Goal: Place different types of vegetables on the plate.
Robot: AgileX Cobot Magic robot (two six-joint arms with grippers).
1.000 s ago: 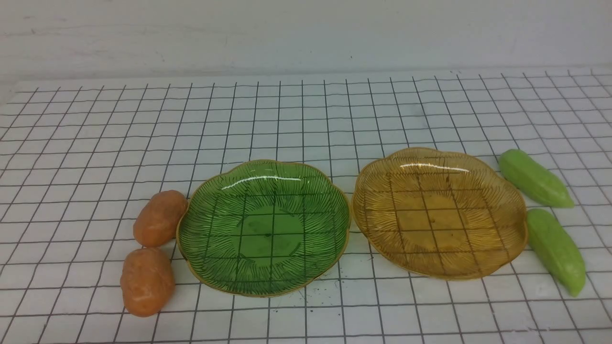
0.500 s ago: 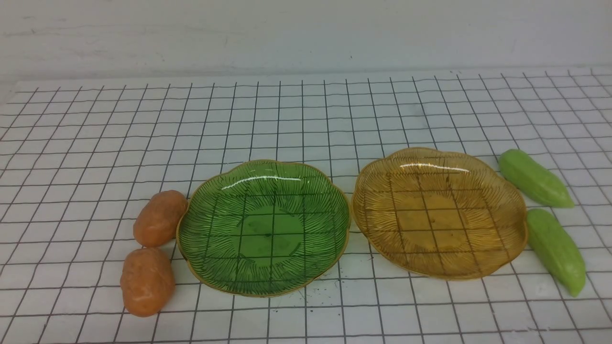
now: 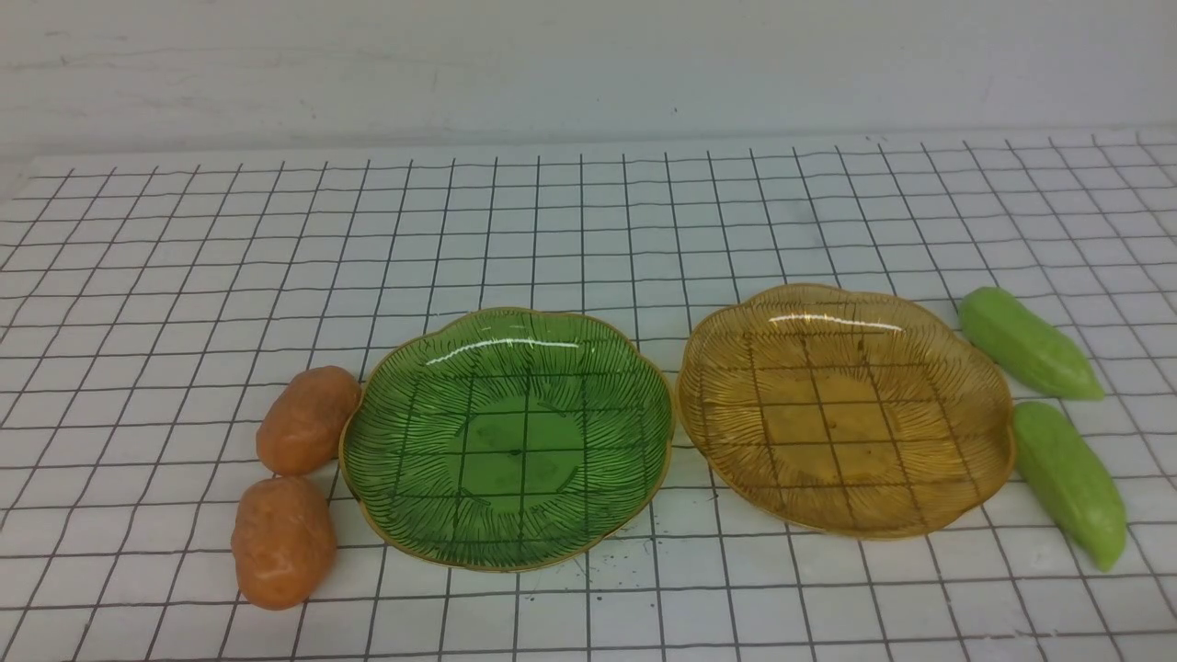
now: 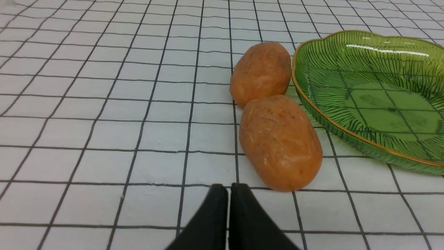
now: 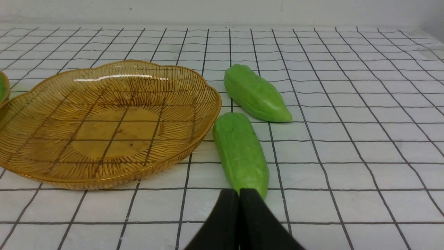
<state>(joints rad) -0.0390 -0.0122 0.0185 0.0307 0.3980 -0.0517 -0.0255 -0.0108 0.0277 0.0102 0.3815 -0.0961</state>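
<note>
Two potatoes [image 3: 308,420] [image 3: 282,542] and two gourds [image 3: 1030,343] [image 3: 1069,483] lie on a gridded table [image 3: 184,230].
Potatoes sit left of the green plate [image 3: 414,386], gourds right of the amber plate [image 3: 736,368]; left gripper [image 4: 229,189] and right gripper [image 5: 239,193] are clenched, empty.

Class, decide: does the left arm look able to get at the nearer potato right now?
Probably yes: the nearer potato lies just beyond its shut fingers, nothing between them; they must open first.
</note>
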